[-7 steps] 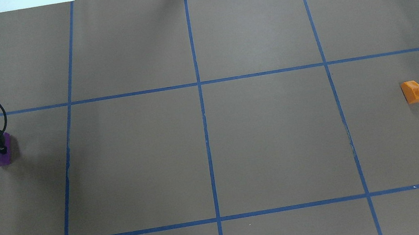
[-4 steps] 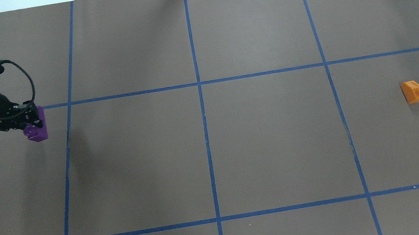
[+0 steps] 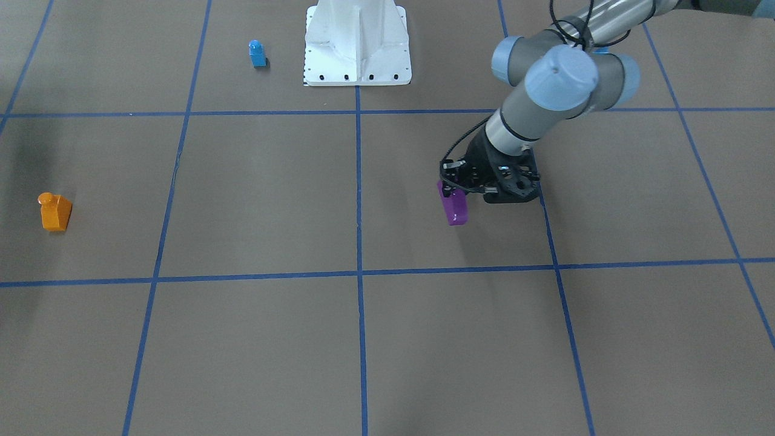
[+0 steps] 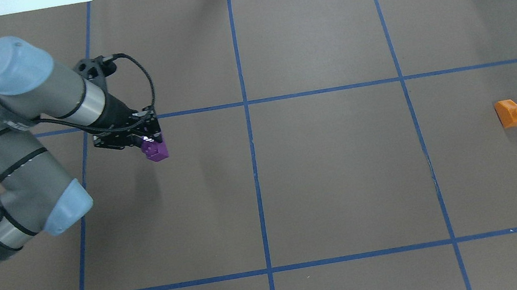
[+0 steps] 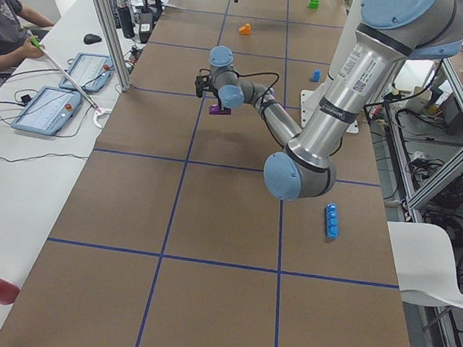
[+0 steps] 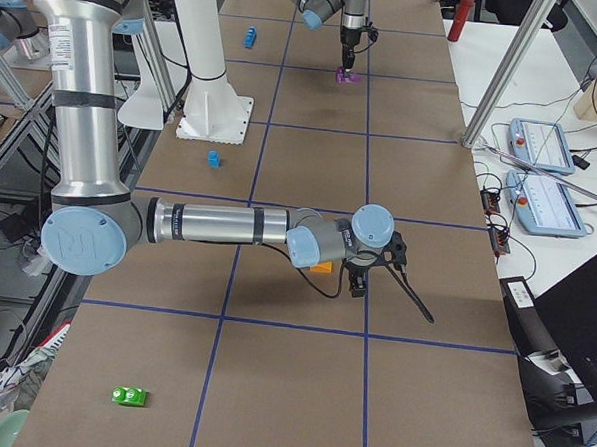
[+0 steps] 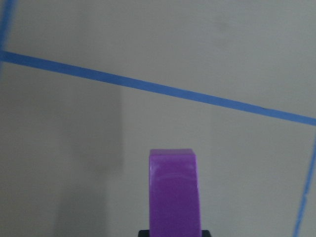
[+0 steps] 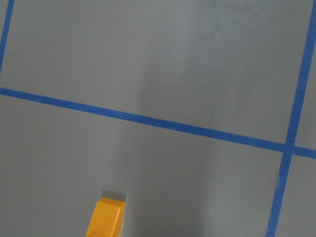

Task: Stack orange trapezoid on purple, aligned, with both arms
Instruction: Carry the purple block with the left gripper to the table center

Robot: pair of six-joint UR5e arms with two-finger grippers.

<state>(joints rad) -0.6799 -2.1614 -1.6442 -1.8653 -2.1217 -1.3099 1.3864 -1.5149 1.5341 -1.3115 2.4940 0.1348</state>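
Observation:
My left gripper [image 4: 150, 142] is shut on the purple block [image 4: 155, 150] and holds it above the table, left of the centre line. The block also shows in the front view [image 3: 453, 209] and fills the lower middle of the left wrist view [image 7: 175, 192]. The orange trapezoid [image 4: 511, 113] lies on the table at the far right, its stud pointing sideways; it also shows in the front view [image 3: 54, 212] and the right wrist view [image 8: 104, 218]. My right gripper [image 6: 360, 284] hangs close to it; it is wide open.
A small blue single-stud block [image 3: 257, 53] stands beside the white robot base [image 3: 357, 42]. A long blue brick [image 5: 332, 220] and a green brick [image 6: 129, 396] lie near the robot's side of the table. Blue tape lines grid the brown table.
My left arm has lifted the purple block from the table's far left and carried it right, toward the centre. The orange trapezoid has not moved. A bit of the right arm now shows at the right edge.

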